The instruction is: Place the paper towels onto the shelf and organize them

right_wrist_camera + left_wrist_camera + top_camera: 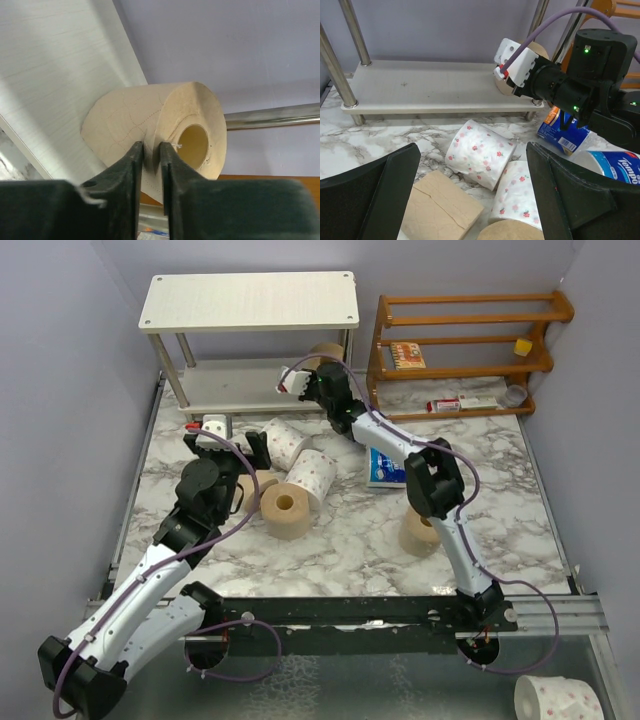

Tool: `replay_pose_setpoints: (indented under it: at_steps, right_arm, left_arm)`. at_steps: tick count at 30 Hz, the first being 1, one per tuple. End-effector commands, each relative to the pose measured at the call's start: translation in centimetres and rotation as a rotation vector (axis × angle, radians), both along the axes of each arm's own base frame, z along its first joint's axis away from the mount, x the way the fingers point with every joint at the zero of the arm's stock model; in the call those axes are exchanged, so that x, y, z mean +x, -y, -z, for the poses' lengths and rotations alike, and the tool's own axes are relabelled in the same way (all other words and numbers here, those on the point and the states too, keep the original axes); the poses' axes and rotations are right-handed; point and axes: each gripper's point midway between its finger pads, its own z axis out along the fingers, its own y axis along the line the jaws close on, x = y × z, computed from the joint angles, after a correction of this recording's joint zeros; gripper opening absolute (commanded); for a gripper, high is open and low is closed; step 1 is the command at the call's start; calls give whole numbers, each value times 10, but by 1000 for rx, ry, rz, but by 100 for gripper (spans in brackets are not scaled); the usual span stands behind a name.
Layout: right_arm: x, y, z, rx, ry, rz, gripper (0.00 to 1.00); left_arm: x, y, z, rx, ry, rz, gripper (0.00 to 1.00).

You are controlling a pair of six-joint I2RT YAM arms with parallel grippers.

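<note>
The right gripper [152, 157] is almost fully closed; its fingers [131, 170] pinch the near edge of a tan roll [150, 120], just beside the hollow core. In the right wrist view the roll is upright at 12 o'clock from the fingers, with the core facing the camera. In the top view this roll is at 1 o'clock from the gripper, at the right end of the lower board [225, 388] of the shelf [250, 300]; whether it rests on the board I cannot tell.

The left gripper [230, 448] is wide open and holds nothing; it hangs above the table [350, 540]. Two white rolls with pink dots [480, 152] lie at 3 to 4 o'clock from it, apart from its fingers; a blue-wrapped roll [565, 135] lies at 3 to 4 o'clock.
</note>
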Motion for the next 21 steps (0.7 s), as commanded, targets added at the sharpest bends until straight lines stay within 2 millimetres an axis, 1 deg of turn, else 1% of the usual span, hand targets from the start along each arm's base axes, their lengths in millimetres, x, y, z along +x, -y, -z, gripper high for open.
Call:
replay_pose_setpoints:
  at_steps: [1, 2, 3, 4, 5, 8, 10, 13, 15, 16, 17, 19, 20, 21]
  right_arm:
    - [-5, 9, -41, 84, 68, 51, 32]
    - [-8, 9, -45, 101, 60, 45, 47]
    - [-11, 8, -47, 119, 40, 40, 78]
    - [-15, 6, -47, 129, 10, 26, 97]
    - [-19, 5, -46, 139, -19, 21, 100]
    - [-36, 0, -49, 172, -82, -1, 100]
    - [-54, -3, -65, 217, -105, -28, 100]
    - [-98, -10, -96, 309, -181, -106, 100]
    - [-138, -11, -111, 347, -292, -204, 100]
    - [-162, -9, -112, 337, -367, -257, 100]
    - [-189, -5, -113, 306, -441, -323, 100]
    - [-248, 14, -100, 209, -594, -431, 97]
    - [-277, 28, -96, 166, -649, -475, 96]
    - [-306, 45, -83, 118, -711, -507, 96]
  left_arm:
    - [-5, -4, -25, -48, 70, -3, 95]
    - [-5, -5, -26, -50, 73, -6, 96]
    - [-5, -5, -25, -49, 71, -6, 96]
    - [-5, -4, -25, -47, 68, -1, 96]
    - [-5, -3, -24, -47, 67, 3, 96]
    - [-4, 0, -21, -44, 63, 16, 96]
    - [-3, 1, -20, -41, 58, 17, 96]
    - [-2, 1, -18, -33, 51, 15, 96]
    - [-2, 1, -17, -29, 48, 13, 96]
    - [-1, 1, -16, -25, 45, 11, 95]
    - [-1, 1, -15, -23, 43, 10, 95]
    - [0, 1, -14, -17, 36, 7, 95]
    - [0, 1, -14, -16, 34, 6, 95]
    - [1, 1, -13, -14, 30, 8, 95]
